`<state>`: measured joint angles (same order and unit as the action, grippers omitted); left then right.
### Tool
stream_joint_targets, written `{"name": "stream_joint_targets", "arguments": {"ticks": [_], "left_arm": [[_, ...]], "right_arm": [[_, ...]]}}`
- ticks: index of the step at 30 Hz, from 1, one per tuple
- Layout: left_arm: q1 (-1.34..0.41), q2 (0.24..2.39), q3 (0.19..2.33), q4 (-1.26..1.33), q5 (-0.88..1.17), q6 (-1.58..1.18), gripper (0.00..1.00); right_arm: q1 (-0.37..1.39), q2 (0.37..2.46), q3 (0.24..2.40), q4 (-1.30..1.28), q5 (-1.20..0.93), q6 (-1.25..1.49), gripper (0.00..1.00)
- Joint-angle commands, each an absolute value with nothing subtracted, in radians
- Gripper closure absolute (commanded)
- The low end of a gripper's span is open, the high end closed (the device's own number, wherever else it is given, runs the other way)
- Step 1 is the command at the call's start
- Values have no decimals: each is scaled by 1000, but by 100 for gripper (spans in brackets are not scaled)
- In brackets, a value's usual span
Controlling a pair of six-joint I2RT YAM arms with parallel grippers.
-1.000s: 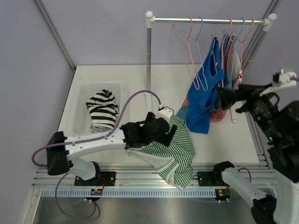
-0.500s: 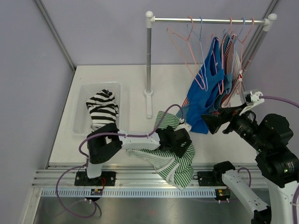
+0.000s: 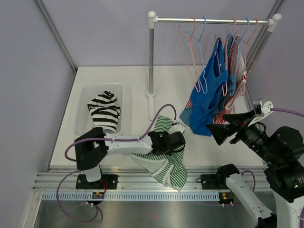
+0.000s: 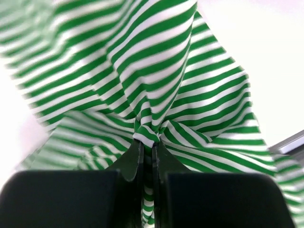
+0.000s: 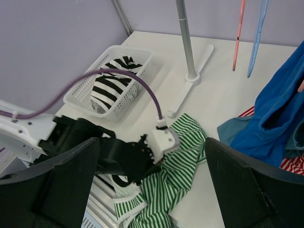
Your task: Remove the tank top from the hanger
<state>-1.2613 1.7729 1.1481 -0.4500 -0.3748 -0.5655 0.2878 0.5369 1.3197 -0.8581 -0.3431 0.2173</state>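
L gripper [image 4: 147, 151] jaws pinch fold of green-striped tank top [image 4: 159, 71] on table [image 3: 128, 85]; R gripper [image 5: 152, 142] jaws spread wide

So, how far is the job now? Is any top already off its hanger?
Done: a black-and-white striped top lies in the basket, and the green striped top lies on the table, with no hanger in it. In hand: the left gripper is shut on a fold of it. Left: the blue tank top hangs on the rack, with the open right gripper near it.
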Motion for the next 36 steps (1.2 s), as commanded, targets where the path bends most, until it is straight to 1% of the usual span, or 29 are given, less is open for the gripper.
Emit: {"name": "stream_joint_targets", "arguments": {"ticks": [1, 2, 5, 10, 15, 16, 17, 19, 20, 21, 22, 23, 24, 27, 28, 29, 32, 35, 36], "left_arm": [[-1259, 1544, 1166, -578, -647, -604, 100], [-1256, 1458, 1178, -636, -682, -604, 100], [-1224, 1297, 1231, -733, -742, -583, 100], [-1031, 1154, 1333, -865, -752, -500, 100], [-749, 1108, 1475, -906, -657, -370, 100], [-708, 1115, 1523, -914, -613, -335, 100], [-625, 1126, 1546, -919, -582, -316, 100], [-545, 1160, 1604, -928, -508, -273, 100], [-460, 1170, 1617, -925, -479, -253, 100], [-410, 1183, 1624, -922, -445, -218, 100], [-362, 1213, 1632, -907, -370, -203, 100], [-274, 1229, 1634, -904, -332, -192, 100], [-241, 1247, 1629, -882, -286, -181, 100], [-172, 1327, 1598, -829, -221, -164, 100], [-155, 1400, 1608, -836, -177, -163, 100], [-150, 1437, 1635, -848, -166, -163, 100], [-129, 1556, 1628, -853, -118, -170, 100], [-103, 1632, 1582, -835, -6, -189, 100], [-95, 1696, 1559, -836, 44, -196, 100]], "right_arm": [[288, 532, 1348, -821, -367, 201, 0], [288, 534, 1347, -819, -368, 201, 0], [288, 535, 1342, -813, -371, 201, 1], [288, 537, 1338, -796, -380, 207, 0], [288, 538, 1342, -779, -390, 210, 1], [288, 540, 1339, -775, -393, 212, 0], [288, 537, 1338, -772, -397, 213, 0], [288, 534, 1330, -764, -400, 213, 1], [288, 532, 1327, -762, -402, 210, 0], [288, 531, 1325, -762, -402, 209, 1], [288, 528, 1322, -764, -403, 207, 0], [288, 526, 1319, -764, -405, 204, 0], [288, 522, 1315, -764, -406, 203, 0], [288, 514, 1302, -755, -410, 199, 1], [288, 514, 1301, -752, -419, 201, 0], [288, 512, 1299, -747, -423, 199, 1], [288, 511, 1292, -741, -433, 198, 1], [288, 496, 1273, -729, -437, 204, 1], [288, 485, 1260, -721, -437, 204, 1]]}}
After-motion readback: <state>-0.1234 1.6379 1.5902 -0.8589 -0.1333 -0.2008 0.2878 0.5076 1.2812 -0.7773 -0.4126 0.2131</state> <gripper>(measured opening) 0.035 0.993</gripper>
